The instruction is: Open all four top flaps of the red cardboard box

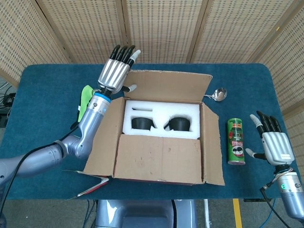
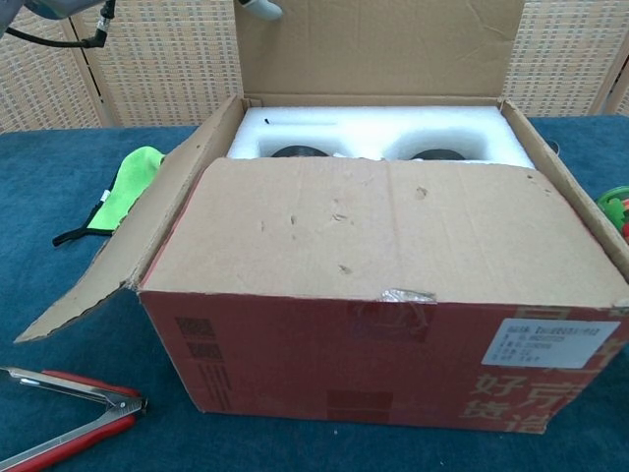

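Brown corrugated cardboard makes up the four top flaps of the red cardboard box (image 1: 156, 142), which sits mid-table on the blue felt-like table (image 1: 42, 95). The far flap (image 1: 167, 86) stands up at 12 o'clock; the left flap (image 1: 103, 142) slopes outward at 9 o'clock; the right flap (image 1: 213, 145) splays toward 3 o'clock; the near flap (image 2: 393, 231) lies flat over the front half of the opening. The chest view shows the box's red printed front with a white label (image 2: 560, 342) at its lower right.

Inside, a white moulded foam insert (image 1: 161, 116) holds two round black items (image 1: 142, 123) in rounded pockets.

The left hand (image 1: 115, 75), ribbed silver with black fingers, is raised at 11 o'clock of the box, fingers straight and close side by side, thumb against the far flap's left edge; it holds nothing. The right hand (image 1: 274, 146) hovers at 3 o'clock, well clear of the box, fingers extended and slightly fanned, thumb out, touching nothing.

Between that hand and the box stands a green cylindrical snack can (image 1: 236, 141). A steel ladle (image 1: 218, 94) peeks out past the far flap's right corner. A bright green cloth (image 2: 123, 187) lies at 9 o'clock, and red-handled metal tongs (image 2: 74, 418) rest at 7 o'clock.
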